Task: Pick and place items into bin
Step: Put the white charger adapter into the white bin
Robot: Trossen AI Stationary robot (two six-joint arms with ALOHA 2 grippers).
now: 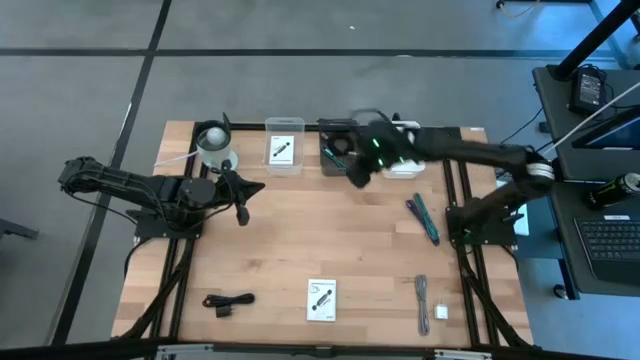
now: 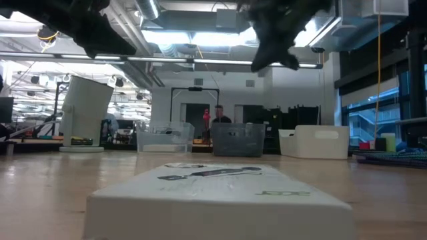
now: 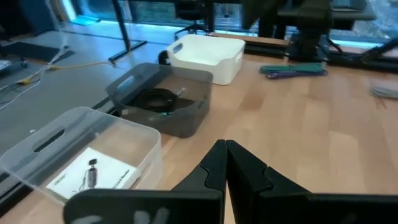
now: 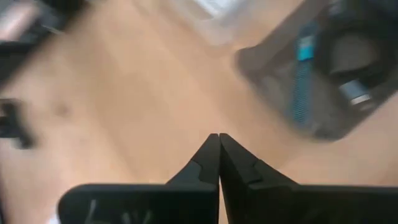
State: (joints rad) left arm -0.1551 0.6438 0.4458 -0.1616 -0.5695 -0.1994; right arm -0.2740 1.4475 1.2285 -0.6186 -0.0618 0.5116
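Observation:
Three bins stand along the far edge: a clear bin [image 1: 284,147] with a white card in it, a dark grey bin [image 1: 338,152] holding a black coiled cable [image 3: 158,99] and a teal thing [image 4: 303,74], and a white bin [image 1: 408,163]. My right gripper [image 1: 353,180] hangs shut and empty above the table, just near of the grey bin [image 4: 323,68]. My left gripper [image 1: 241,212] waits shut at the left. A teal and a purple cable bundle, a black cable [image 1: 228,301], a white card [image 1: 321,299], a grey cable [image 1: 422,303] and a small white block [image 1: 441,312] lie flat on the table.
A whitish round cup with a ball top [image 1: 213,146] stands at the far left, next to the clear bin. The middle of the wooden table [image 1: 330,235] is bare. A desk with a laptop [image 1: 610,235] stands beyond the right edge.

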